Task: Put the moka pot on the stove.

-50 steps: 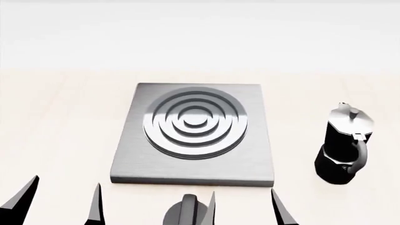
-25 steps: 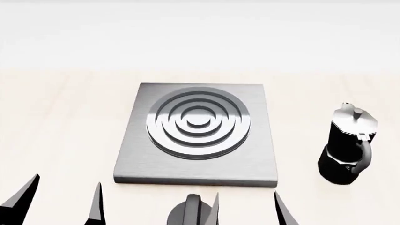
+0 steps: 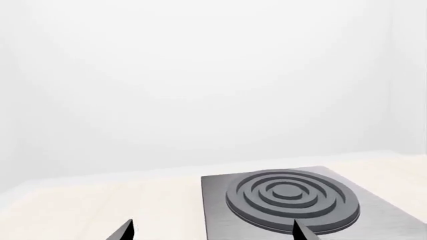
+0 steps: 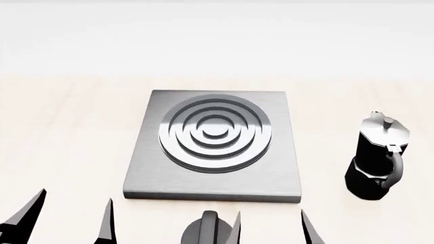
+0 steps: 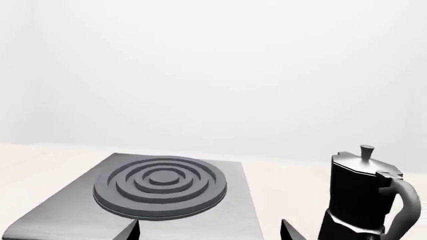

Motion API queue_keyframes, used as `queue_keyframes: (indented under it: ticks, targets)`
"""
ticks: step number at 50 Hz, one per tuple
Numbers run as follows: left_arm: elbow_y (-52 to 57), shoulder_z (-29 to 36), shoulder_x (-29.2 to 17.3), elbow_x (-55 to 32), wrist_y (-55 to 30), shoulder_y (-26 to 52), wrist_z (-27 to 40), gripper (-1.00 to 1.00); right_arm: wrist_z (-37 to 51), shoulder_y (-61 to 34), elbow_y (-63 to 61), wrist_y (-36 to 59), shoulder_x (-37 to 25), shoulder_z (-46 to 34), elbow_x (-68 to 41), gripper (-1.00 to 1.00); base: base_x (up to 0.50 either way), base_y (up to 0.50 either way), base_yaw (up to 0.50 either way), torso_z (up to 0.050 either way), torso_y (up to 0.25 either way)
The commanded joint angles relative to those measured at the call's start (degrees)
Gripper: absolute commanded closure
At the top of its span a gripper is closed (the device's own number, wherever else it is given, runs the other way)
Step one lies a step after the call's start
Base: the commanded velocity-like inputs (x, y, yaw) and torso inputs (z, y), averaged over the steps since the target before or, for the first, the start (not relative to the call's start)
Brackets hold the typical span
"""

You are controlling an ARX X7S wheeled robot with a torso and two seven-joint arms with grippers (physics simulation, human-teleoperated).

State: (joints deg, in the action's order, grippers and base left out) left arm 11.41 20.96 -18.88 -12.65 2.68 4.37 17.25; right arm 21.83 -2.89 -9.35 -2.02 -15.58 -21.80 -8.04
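Both our grippers, left (image 4: 68, 218) & right (image 4: 271, 226), fingers apart, w/ moka pot (image 4: 376, 157) upright beside stove (image 4: 213, 147), untouched.

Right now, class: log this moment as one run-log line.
pot: upright on table, right of stove, apart | burner: bare | left gripper: open, empty | right gripper: open, empty | step: pot not yet grasped
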Motion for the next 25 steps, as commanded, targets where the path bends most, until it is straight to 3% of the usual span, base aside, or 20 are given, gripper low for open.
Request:
queue_keyframes:
  ticks: [1,2,5,13,25]
  targets:
    - [-0.3,0.1,-0.1,-0.3,0.1,0.3,-0.1,-1.0,1.7,-9.6,-16.1,18.1,-4.6,5.0,-8.8,-1.0,0.0,0.0,0.0,0.0,0.0]
    - [-0.3,0.1,-0.1,-0.3,0.1,0.4,-0.1,-1.0,1.5,-10.9,-16.5,26.7,-4.9,5.6,-9.7,-1.0,0.0,0.0,0.0,0.0,0.0]
    - [-0.5,0.2,-0.1,-0.5,0.2,0.6,-0.2,-1.0,-0.5,-12.0,-10.3,21.5,-4.8,5.9,-8.7,-1.0,0.0,0.0,0.0,0.0,0.0]
    - [-0.4,0.1,-0.3,-0.8,0.1,0.7,-0.2,-1.0,-1.9,-14.8,-7.4,19.2,-5.5,6.1,-7.7,-1.0,0.0,0.0,0.0,0.0,0.0]
    - [-0.6,-0.2,-0.6,-1.5,0.2,1.0,-0.1,-1.0,3.2,-17.9,-11.6,29.4,-7.7,6.6,-4.7,-1.0,0.0,0.0,0.0,0.0,0.0]
